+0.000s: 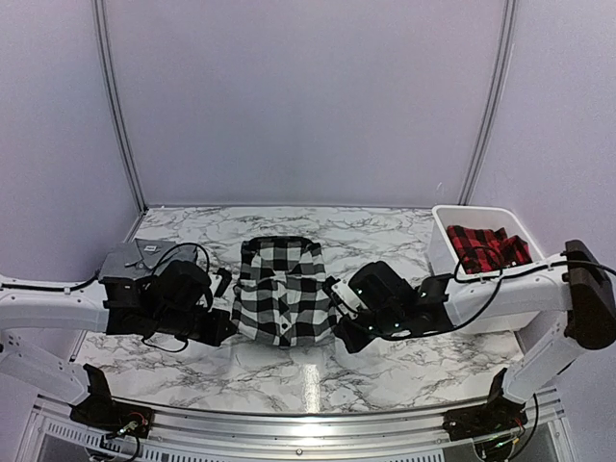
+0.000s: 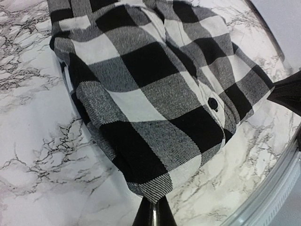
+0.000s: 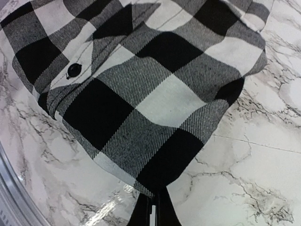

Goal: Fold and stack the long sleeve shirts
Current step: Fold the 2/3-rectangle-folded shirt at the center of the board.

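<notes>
Marbled worktop [image 1: 385,231] carries the black-and-white checked shirt [image 1: 281,289] at the overhead frame's middle, left pincer [image 2: 153,214] and right pincer [image 3: 153,209] each pinching a near hem corner, seemingly to lift that edge for folding.

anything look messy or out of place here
One thing: the red-and-black checked shirt sits crumpled in the white bin at the right, not folded. The black-and-white checked shirt lies folded mid-table, its near corners pinched by the left end effector and the right end effector. Nothing looks spilled or damaged.
</notes>
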### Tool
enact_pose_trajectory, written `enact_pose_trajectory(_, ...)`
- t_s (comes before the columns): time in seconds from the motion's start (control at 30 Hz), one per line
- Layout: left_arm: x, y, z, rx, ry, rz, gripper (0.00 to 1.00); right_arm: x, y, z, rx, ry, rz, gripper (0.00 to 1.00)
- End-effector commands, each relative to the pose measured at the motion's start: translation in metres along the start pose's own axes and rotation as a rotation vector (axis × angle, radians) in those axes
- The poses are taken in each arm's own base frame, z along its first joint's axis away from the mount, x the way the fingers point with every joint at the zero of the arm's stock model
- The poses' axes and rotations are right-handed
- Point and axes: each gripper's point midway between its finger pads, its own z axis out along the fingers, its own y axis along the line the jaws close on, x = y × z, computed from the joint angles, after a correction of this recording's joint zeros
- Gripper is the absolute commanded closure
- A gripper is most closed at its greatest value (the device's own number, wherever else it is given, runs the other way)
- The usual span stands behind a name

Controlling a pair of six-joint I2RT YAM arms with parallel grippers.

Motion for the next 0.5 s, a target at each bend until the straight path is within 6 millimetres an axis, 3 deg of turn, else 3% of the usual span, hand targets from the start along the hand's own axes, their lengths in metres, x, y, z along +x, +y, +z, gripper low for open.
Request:
enact_pose_trajectory(0.0,-0.007,-0.001,-0.033,-0.017,-0.044,-0.043,1.00,-0.028,0.013,-0.039,-0.024,-0.076,0.059,1.00)
enact_pose_trajectory(0.1,-0.033,0.004,-0.050,-0.081,-0.114,-0.054,1.00,-0.057,0.023,-0.050,-0.086,-0.091,0.082,1.00)
enact_pose_trajectory(0.2,-0.067,0.016,-0.050,-0.121,-0.136,-0.110,1.00,-0.094,0.016,-0.042,-0.111,-0.115,0.107,1.00)
enact_pose_trajectory(0.27,-0.093,0.029,-0.038,-0.112,-0.131,-0.149,1.00,-0.123,-0.001,-0.029,-0.109,-0.144,0.128,1.00)
enact_pose_trajectory(0.3,-0.115,0.039,-0.033,-0.117,-0.148,-0.164,1.00,-0.140,-0.019,-0.020,-0.095,-0.169,0.146,1.00)
enact_pose_trajectory(0.37,-0.146,0.059,-0.011,-0.148,-0.137,-0.177,1.00,-0.167,-0.049,0.007,-0.091,-0.182,0.189,1.00)
enact_pose_trajectory(0.4,-0.159,0.070,0.006,-0.152,-0.123,-0.191,1.00,-0.192,-0.061,0.013,-0.097,-0.216,0.200,1.00)
enact_pose_trajectory(0.47,-0.186,0.090,0.047,-0.115,-0.089,-0.237,1.00,-0.214,-0.094,0.045,-0.056,-0.232,0.233,1.00)
